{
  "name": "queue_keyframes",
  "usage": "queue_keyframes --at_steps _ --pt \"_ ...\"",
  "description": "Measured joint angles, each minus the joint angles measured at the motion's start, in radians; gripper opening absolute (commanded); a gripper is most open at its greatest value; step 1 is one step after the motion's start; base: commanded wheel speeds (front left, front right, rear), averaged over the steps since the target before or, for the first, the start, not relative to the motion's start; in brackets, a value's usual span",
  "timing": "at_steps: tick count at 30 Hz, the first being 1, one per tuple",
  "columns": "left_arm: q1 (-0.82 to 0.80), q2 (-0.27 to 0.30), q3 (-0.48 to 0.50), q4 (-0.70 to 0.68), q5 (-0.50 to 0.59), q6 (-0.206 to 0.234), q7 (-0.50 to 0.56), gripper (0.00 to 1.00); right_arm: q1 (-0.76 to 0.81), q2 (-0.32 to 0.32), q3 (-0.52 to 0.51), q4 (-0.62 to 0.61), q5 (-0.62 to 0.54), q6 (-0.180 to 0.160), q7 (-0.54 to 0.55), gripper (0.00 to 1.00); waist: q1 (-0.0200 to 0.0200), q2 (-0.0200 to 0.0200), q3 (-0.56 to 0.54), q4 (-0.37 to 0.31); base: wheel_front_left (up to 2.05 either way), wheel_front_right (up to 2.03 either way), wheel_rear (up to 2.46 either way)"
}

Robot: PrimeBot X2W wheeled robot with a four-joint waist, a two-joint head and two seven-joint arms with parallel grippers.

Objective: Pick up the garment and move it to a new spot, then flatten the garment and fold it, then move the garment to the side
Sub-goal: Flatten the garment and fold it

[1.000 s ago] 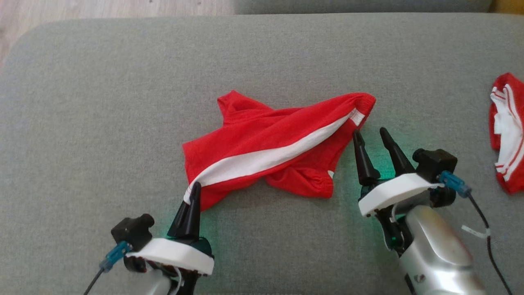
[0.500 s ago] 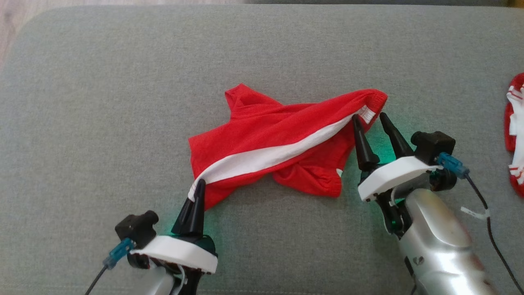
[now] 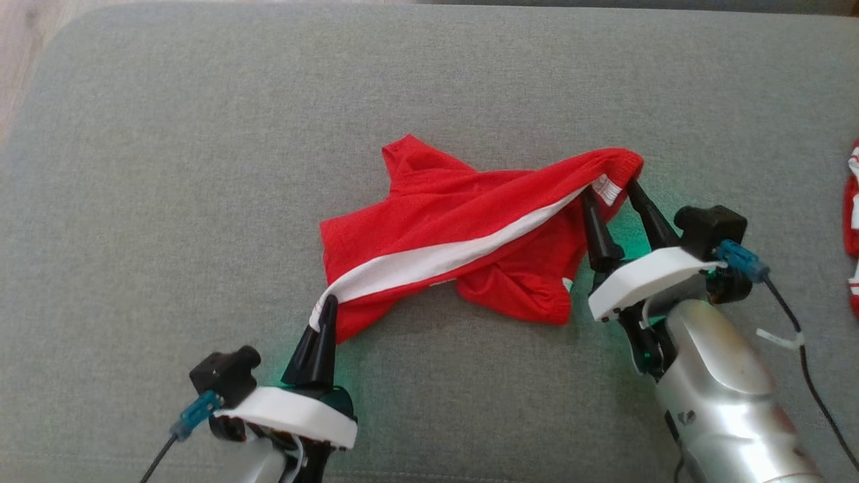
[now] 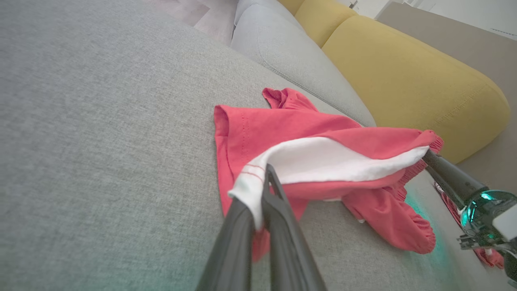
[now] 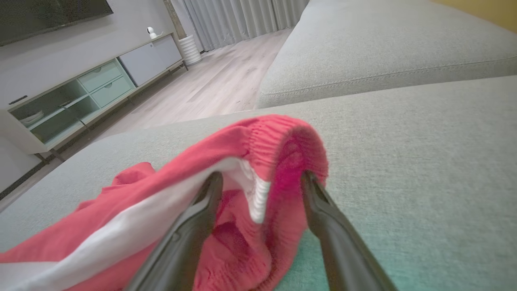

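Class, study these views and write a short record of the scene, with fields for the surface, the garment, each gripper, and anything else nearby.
Surface: grey sofa cushion
Garment: red shorts with a white side stripe, crumpled, neither flat nor folded
Left: left gripper shut on the hem end of the stripe
Right: right gripper open, fingers on either side of the elastic waistband
Nearby: second red-and-white garment at the head view's right edge, apart from the shorts
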Motion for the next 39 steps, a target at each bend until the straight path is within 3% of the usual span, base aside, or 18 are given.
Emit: queue_keyframes --at_steps 8,12,14,15,16,17,18,24,28,34,39 --pt "0.000 0.000 -0.006 0.001 -0.004 0.000 0.000 0.00 -0.014 0.000 0.031 -0.001 0.001 0.000 0.000 0.97 0.0000 0.0000 0.007 0.005 0.00 0.00 0.00" --pt "0.000 -0.001 -0.011 0.001 -0.004 0.000 0.000 0.00 -0.016 0.000 0.049 0.012 0.004 0.000 0.000 0.82 0.0000 0.0000 0.011 0.009 0.00 0.00 0.00" --pt "-0.001 -0.002 -0.012 0.001 -0.004 0.000 0.000 0.00 -0.024 0.000 0.049 0.020 0.012 0.000 0.000 0.48 0.0000 0.0000 0.014 0.012 0.00 0.00 0.00" --pt "-0.002 -0.003 -0.013 0.001 -0.004 0.000 0.000 0.00 -0.032 -0.001 0.049 0.024 0.012 0.000 0.000 0.40 0.0000 0.0000 0.015 0.015 0.00 0.00 0.00" --pt "-0.004 -0.004 -0.013 0.002 -0.004 0.000 0.000 0.00 -0.040 -0.001 0.049 0.026 0.012 0.000 0.000 0.26 0.0000 0.0000 0.016 0.017 0.00 0.00 0.00" --pt "-0.007 -0.004 -0.013 0.002 -0.004 0.000 0.000 0.00 -0.048 -0.001 0.049 0.028 0.012 0.000 0.000 0.05 0.0000 0.0000 0.017 0.019 0.00 0.00 0.00" --pt "-0.012 -0.004 -0.013 0.002 -0.004 0.000 0.000 0.00 -0.055 -0.001 0.047 0.028 0.012 0.000 0.000 0.00 0.0000 0.0000 0.018 0.021 0.00 0.00 0.00" --pt "-0.018 -0.004 0.011 -0.009 -0.004 0.000 0.000 0.00 -0.051 -0.001 0.031 -0.014 0.011 0.000 0.000 0.00 0.0000 0.0000 0.011 0.016 0.00 0.00 0.00" --pt "-0.024 0.016 0.083 -0.091 0.043 0.000 0.000 0.00 -0.022 -0.001 0.030 -0.120 0.019 0.000 0.000 0.00 0.0000 0.0000 -0.025 -0.007 0.00 0.00 0.00" --pt "-0.128 0.115 0.206 -0.201 0.137 0.000 0.000 0.00 0.000 -0.002 0.088 -0.217 0.093 0.000 0.000 0.00 -0.0001 0.0000 -0.106 -0.049 0.00 0.00 0.00" --pt "-0.213 0.192 0.240 -0.235 0.173 0.000 0.000 0.00 -0.017 -0.022 0.141 -0.260 0.148 0.000 0.000 0.00 -0.0002 0.0000 -0.168 -0.080 0.00 0.00 0.00"
